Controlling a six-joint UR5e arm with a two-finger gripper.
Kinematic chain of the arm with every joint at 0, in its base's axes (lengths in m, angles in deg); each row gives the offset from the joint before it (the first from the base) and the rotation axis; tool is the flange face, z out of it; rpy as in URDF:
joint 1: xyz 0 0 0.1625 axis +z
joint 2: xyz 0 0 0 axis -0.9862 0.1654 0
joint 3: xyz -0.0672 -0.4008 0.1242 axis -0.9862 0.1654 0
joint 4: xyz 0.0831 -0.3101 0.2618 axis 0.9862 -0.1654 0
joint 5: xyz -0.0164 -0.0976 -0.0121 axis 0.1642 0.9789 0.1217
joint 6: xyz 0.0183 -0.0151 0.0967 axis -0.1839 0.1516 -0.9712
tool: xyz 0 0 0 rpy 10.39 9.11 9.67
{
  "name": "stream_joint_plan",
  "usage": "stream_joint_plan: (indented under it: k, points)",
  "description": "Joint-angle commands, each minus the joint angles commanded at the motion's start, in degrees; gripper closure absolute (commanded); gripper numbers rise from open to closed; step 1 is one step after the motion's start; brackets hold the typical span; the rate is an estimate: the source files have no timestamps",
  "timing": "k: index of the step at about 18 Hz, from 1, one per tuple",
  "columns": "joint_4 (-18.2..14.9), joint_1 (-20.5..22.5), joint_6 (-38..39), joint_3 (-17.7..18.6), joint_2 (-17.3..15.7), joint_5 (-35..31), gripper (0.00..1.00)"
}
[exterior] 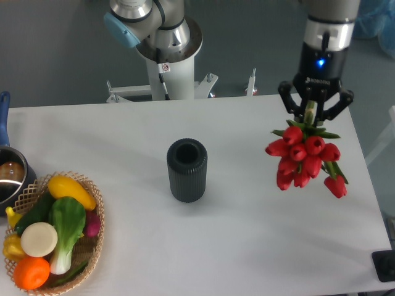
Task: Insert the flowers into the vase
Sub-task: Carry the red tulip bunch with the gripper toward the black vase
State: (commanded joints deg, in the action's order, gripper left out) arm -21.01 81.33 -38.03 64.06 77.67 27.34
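1. The gripper [310, 113] hangs over the right side of the white table [247, 234], its black fingers closed on the green stems of the flowers [302, 159].
2. The flowers, a bunch of red tulip buds, dangle heads-down below the gripper, clear of the tabletop; one bud droops lower and further right than the rest.
3. A few green leaves spread out just under the fingers, above the cluster of buds.
4. A small blue light glows on the dark wrist section above the gripper.
5. The vase [187, 170], dark grey with fine vertical ribbing, stands upright near the middle of the table, its round mouth open to the camera.
6. The vase and the flowers are well apart, the bunch hanging to the vase's right as the camera sees it.
7. A wicker basket [92, 246] sits at the front left corner of the table, filled with toy vegetables in yellow, green, white and orange.
8. Just behind the basket, at the left edge, a metal pot [9, 179] with a blue handle is partly cut off by the frame.
9. The arm's white base column [173, 68] stands behind the far edge of the table.
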Motion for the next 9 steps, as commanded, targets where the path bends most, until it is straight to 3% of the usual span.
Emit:
stream_joint_plan:
  k: [5,9]
  points:
    - [3.0,-0.5,4.0,1.2,-0.7,9.5,1.0]
    - [8.2,-0.4,4.1,5.6,-0.9,23.7,1.0]
